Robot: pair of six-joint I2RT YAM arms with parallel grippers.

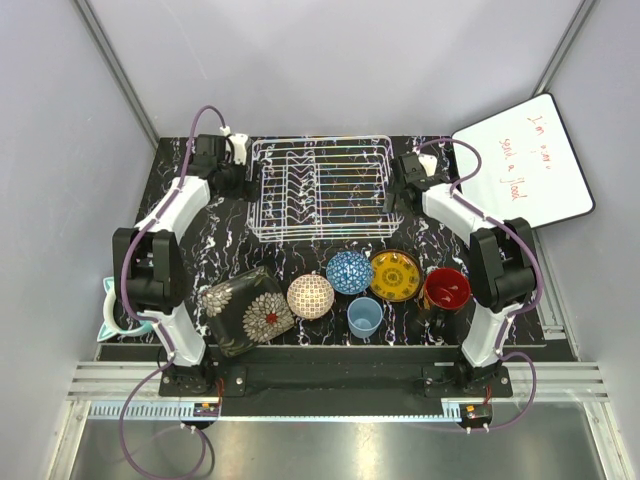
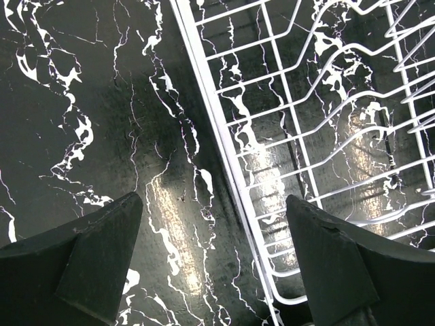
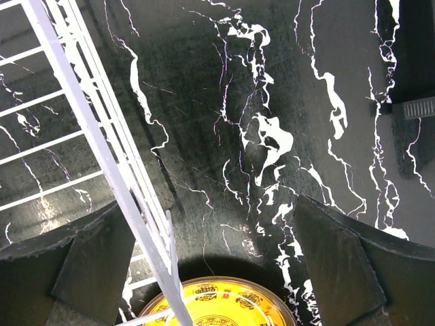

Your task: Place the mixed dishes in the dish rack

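The desk (image 1: 228, 252) is black with white marble-like veins and fills the middle of the top view. Both wrist views show the same glossy desk up close (image 2: 102, 102) (image 3: 272, 102), with streaks of lamp glare on it. At the upper right of the top view a white board (image 1: 525, 165) with a dark rim and red handwriting lies tilted, its lower left part overlapping the desk's right edge. At the left edge, on the desk's front left corner, a pale teal thing (image 1: 108, 310) shows only in part. Silver metal rails (image 1: 330, 378) run across the lower frame, with a brushed grey sheet (image 1: 350, 450) below them. Plain grey walls (image 1: 50, 150) close in the scene.
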